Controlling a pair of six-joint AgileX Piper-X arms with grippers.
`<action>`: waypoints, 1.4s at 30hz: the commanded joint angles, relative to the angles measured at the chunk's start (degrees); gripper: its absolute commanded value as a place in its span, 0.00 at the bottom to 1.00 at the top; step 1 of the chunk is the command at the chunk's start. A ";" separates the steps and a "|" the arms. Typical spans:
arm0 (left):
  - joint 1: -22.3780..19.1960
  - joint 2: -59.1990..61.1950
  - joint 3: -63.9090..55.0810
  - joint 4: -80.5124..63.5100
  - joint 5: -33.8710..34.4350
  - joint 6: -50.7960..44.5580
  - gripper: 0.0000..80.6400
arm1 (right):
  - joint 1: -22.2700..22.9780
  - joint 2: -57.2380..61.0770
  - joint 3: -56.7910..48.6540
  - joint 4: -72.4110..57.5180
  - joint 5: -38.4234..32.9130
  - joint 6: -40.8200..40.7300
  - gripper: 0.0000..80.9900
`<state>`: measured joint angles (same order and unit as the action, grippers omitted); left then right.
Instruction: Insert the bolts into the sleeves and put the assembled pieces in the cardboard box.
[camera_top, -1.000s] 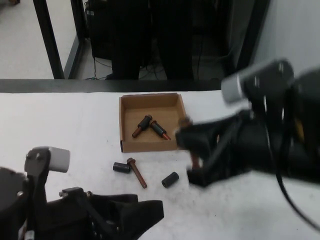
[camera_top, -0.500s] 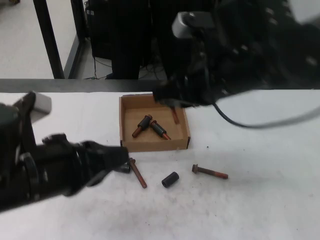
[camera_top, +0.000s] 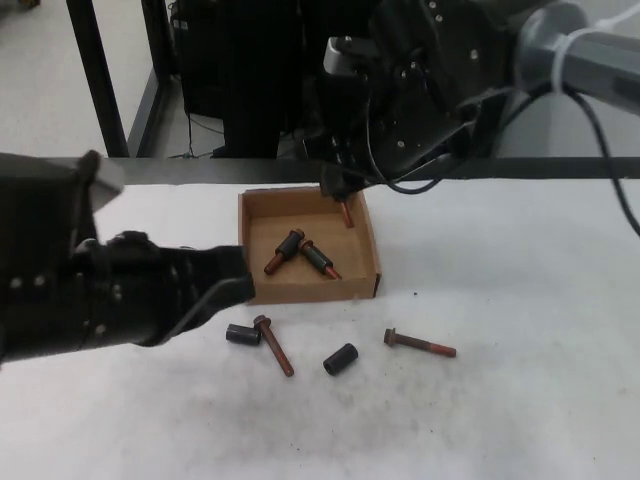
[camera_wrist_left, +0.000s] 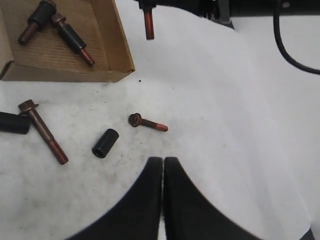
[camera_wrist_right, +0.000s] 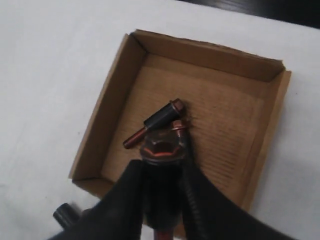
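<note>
My right gripper (camera_wrist_right: 161, 192) is shut on an assembled piece (camera_wrist_right: 161, 150), a copper bolt whose hex head sits above a dark sleeve. It hangs upright over the far side of the cardboard box (camera_top: 305, 290), its shank (camera_top: 346, 213) pointing down; the left wrist view shows it too (camera_wrist_left: 148, 25). Two assembled pieces (camera_top: 300, 250) lie inside the box. In front of the box lie a loose bolt (camera_top: 273, 345), a sleeve (camera_top: 242, 335), a second sleeve (camera_top: 340, 358) and a second bolt (camera_top: 419, 345). My left gripper (camera_wrist_left: 163, 167) is shut and empty, above the bench just left of the box.
The white bench (camera_top: 520, 400) has free room to the right and along the front. A dark rail (camera_top: 180, 170) runs along the far edge. The left arm's black body (camera_top: 100, 295) covers the bench left of the box.
The right arm swung from the front right of the bench down and back to over the box, uncovering the right-hand bolt. The left arm moved back beside the box.
</note>
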<state>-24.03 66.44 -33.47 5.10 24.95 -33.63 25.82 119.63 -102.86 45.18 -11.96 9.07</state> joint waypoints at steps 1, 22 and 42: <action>0.15 2.92 -1.60 0.29 0.92 4.11 0.01 | -0.89 1.29 -2.91 1.42 -1.71 -0.47 0.00; 0.15 21.77 -23.82 28.72 -10.01 41.02 0.01 | -2.65 8.24 -4.32 0.11 -6.37 0.89 0.04; 2.32 22.43 -25.61 27.42 -13.75 76.99 0.56 | -2.78 5.38 -5.15 9.56 -9.82 4.25 0.51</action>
<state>-21.80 88.47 -58.64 33.23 11.75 41.33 23.35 127.90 -107.38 53.20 -20.28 13.02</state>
